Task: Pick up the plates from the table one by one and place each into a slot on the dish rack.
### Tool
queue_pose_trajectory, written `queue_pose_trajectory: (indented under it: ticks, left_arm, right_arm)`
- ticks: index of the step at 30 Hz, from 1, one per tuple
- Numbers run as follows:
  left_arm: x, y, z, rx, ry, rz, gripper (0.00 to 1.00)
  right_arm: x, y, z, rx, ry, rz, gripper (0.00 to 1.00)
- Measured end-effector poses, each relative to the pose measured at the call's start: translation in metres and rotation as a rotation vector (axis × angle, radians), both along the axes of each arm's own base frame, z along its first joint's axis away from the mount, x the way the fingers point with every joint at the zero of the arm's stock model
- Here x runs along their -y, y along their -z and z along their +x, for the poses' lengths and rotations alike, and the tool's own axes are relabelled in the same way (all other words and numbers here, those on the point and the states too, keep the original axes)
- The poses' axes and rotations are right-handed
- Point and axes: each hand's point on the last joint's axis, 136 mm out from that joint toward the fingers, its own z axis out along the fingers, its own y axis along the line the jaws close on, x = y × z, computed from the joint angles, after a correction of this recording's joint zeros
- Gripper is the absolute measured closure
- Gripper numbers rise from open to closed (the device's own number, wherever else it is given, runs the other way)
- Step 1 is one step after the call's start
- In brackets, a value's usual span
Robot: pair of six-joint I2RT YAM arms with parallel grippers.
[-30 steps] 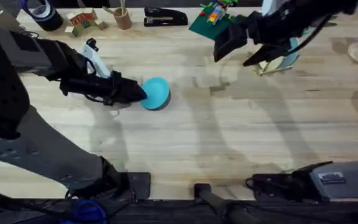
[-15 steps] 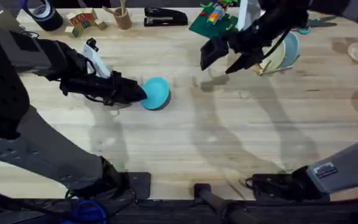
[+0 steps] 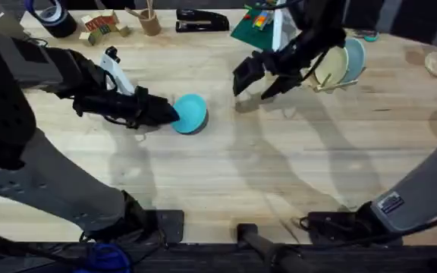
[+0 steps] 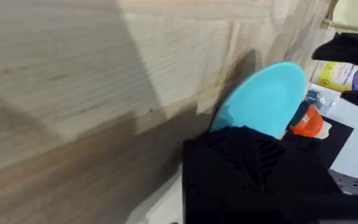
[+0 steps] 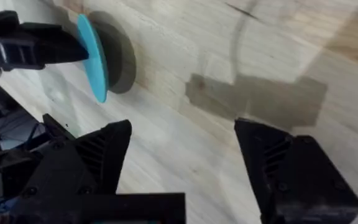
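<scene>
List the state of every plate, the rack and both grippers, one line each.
Turquoise plate: tilted up on edge, held by the left gripper.
Cream plate: standing upright in the dish rack.
Pale blue plate: standing upright in the dish rack, behind the cream one.
Dish rack: holding two plates.
Left gripper: shut on the turquoise plate's rim.
Right gripper: open, empty, above the table beside the rack.

A black stapler (image 3: 202,20) sits at the far edge. Left of the stapler stands a small brown cup (image 3: 149,22) with sticks in it. Further left are little toy blocks (image 3: 97,28) — then a roll of dark tape (image 3: 51,17). Right of the stapler lies a green board (image 3: 258,26) with bright bricks on top.
</scene>
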Motion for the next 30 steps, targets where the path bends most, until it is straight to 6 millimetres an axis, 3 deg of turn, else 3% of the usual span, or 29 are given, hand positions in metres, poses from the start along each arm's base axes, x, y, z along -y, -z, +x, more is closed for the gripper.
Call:
queue_pose_trajectory:
  ticks: [15, 26, 30]
  left_arm:
    - [0.0, 0.0, 0.0, 0.0, 0.0, 0.0, 0.961]
    - [0.0, 0.0, 0.0, 0.001, 0.0, 0.0, 0.96]
    - [0.0, 0.0, 0.0, 0.001, 0.0, 0.0, 0.96]
  right_arm:
    - [-0.03, 0.025, 0.006, -0.02, -0.031, 0.073, 0.009]
    - [-0.082, 0.02, 0.002, 0.047, -0.075, 0.124, 0.009]
    - [-0.087, 0.019, 0.0, 0.035, -0.065, 0.126, 0.009]
